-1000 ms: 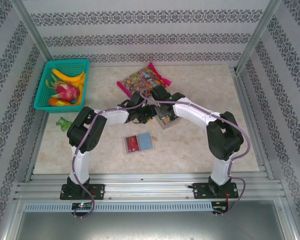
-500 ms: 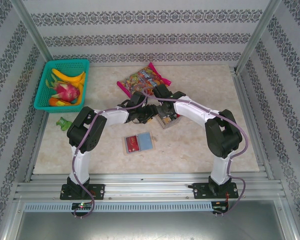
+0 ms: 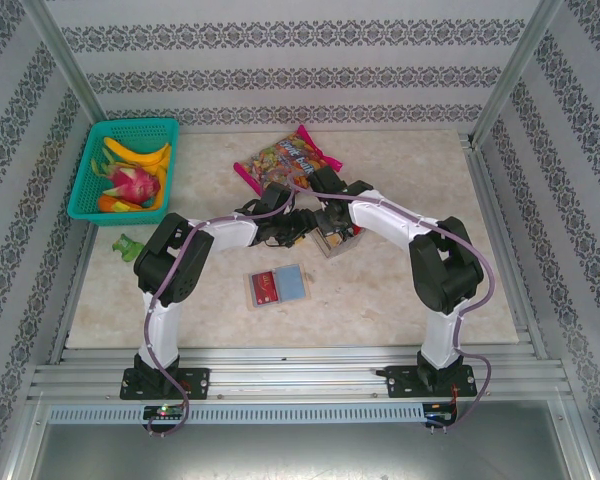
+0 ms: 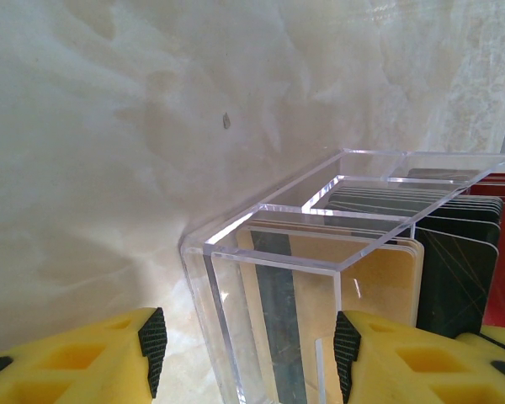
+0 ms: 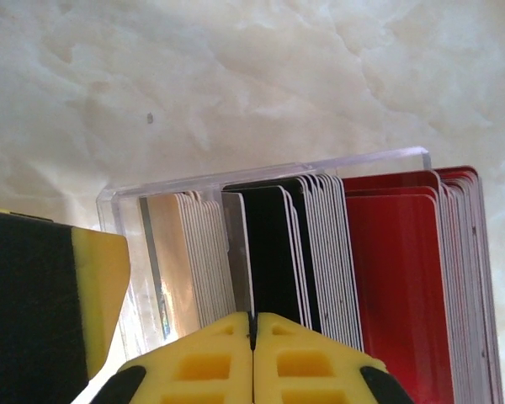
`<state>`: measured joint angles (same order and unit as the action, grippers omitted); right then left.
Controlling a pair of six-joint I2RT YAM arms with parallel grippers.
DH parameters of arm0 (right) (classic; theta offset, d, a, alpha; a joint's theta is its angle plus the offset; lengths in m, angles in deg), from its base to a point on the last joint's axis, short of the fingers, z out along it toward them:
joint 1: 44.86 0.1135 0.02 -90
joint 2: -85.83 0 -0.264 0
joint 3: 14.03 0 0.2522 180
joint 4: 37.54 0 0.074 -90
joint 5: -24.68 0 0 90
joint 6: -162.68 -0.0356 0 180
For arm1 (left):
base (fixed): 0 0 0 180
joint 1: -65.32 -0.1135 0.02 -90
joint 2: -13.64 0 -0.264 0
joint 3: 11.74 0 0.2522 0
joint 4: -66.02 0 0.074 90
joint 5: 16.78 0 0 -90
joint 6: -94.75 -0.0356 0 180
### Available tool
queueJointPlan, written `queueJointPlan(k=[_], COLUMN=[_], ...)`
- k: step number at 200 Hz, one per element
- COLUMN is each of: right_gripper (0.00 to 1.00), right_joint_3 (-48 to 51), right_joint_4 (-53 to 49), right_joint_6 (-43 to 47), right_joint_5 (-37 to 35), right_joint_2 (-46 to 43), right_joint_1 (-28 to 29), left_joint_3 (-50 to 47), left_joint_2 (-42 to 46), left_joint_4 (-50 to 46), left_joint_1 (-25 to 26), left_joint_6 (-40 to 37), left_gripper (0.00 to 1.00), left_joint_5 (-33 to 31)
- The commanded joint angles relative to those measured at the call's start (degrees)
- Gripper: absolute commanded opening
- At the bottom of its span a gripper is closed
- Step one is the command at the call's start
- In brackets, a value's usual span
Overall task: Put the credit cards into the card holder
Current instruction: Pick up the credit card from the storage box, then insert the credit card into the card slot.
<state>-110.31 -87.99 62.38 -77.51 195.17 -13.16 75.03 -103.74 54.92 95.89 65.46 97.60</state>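
step: judged to be drawing one card out of the rack (image 4: 261, 252), to go to the holder (image 3: 277, 286).
right fingers (image 5: 311, 362): pressed together on the top edge of a grey card (image 5: 237, 252). It stands between the tan cards (image 5: 189, 252) and the black cards (image 5: 273, 252).
left fingers (image 4: 84, 362): spread, one on either side of the rack's end. A gap shows at one pad, so they look to be bracing the rack, not clamping it.
holder: lies flat on the table (image 3: 380, 310), nearer the arm bases and apart from the rack. A red patch and a blue patch show on it, but it is too small to say more.
doing it well: lift straight up along the card's own plane, slowly, so the tight neighbours do not ride up with it. The pinch has only a narrow strip of edge, so a sideways tug would likely slip it. The left fingers should steady the rack if it starts to rise or skate.
rack: clear hard acrylic, box-shaped and open-topped, with thin polished walls. It probably slides easily on the table.
cards: thin, stiff, glossy plastic with rounded corners. They are packed upright, face to face, in tan, black and red cards (image 5: 404, 269) groups.
table: pale, smooth, marble-patterned.
finger build: yellow moulded bodies with black ribbed pads.
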Motion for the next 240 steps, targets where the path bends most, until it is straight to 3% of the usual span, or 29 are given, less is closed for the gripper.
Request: queueJointPlan(k=[1,72,116,149,211,240], right_gripper=[0.03,0.03,0.03,0.02,0.01,0.01], right_joint_3=[0.9,3.5,7.9,11.2,27.7,31.4], right_joint_4=[0.4,-0.5,2.9,6.6,35.0,44.6], right_joint_6=[-0.4,-3.5,-8.2,-13.2,-37.0,-45.3], right_joint_5=[1.4,7.0,13.5,22.7,52.9,58.5], right_joint_2=[0.0,-11.4,-17.2,-21.9,-30.5,-30.3], right_joint_1=[-0.3,-2.0,-5.8,-8.5,-16.3,-16.8], left_joint_3=[0.1,-1.4,-4.3,-7.1,-17.9,-19.0], left_joint_2=[0.6,6.7,12.0,16.4,22.8,23.2], left_joint_4=[-2.3,-4.1,-4.9,-2.6,19.6,26.2], left_joint_1=[-0.3,-0.3,-0.3,-0.5,-4.2,-4.1], left_joint_6=[-0.5,-3.7,-4.9,-4.8,1.3,4.1], left_gripper=[0.57,0.58,0.59,0.62,0.68,0.67], left_joint_5=[-1.2,-2.9,-4.4,-2.9,14.4,18.8])
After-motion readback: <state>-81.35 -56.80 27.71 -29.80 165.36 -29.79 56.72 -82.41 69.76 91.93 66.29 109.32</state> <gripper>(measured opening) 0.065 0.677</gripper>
